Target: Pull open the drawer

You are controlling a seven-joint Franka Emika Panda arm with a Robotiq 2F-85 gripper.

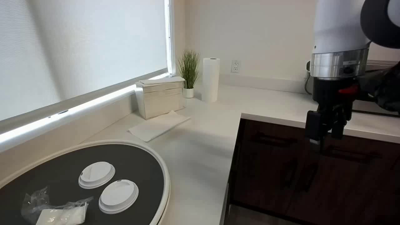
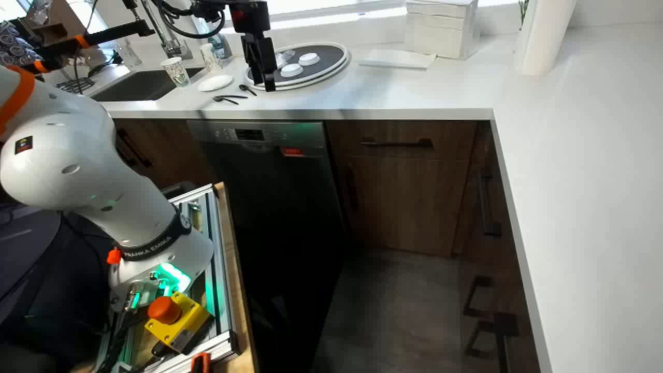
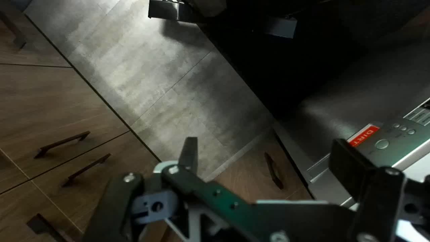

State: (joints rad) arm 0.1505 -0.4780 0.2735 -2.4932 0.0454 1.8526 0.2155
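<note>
Several dark brown drawer fronts show, all shut, so no pale inner box is visible. I cannot tell which one is the task's drawer. A wide, shallow drawer [image 2: 401,134] with a dark horizontal handle is right of the dishwasher in an exterior view. Two more, a left drawer [image 1: 272,128] and a right drawer [image 1: 359,145], sit under the side counter. In the wrist view a drawer front [image 3: 16,208] is at the lower left. My gripper [image 1: 326,134] hangs in the air, fingers down; it also shows in an exterior view [image 2: 264,85]. Its fingers [image 3: 268,154] are apart and empty, touching no handle.
Cabinet doors [image 2: 409,202] with vertical handles sit below the drawers. The white counter [image 2: 595,155] forms a corner. A dishwasher [image 2: 264,171] adjoins the drawer. A round tray [image 1: 167,178] with lids, a paper towel roll [image 1: 211,79] and a plant [image 1: 188,70] stand on the counter.
</note>
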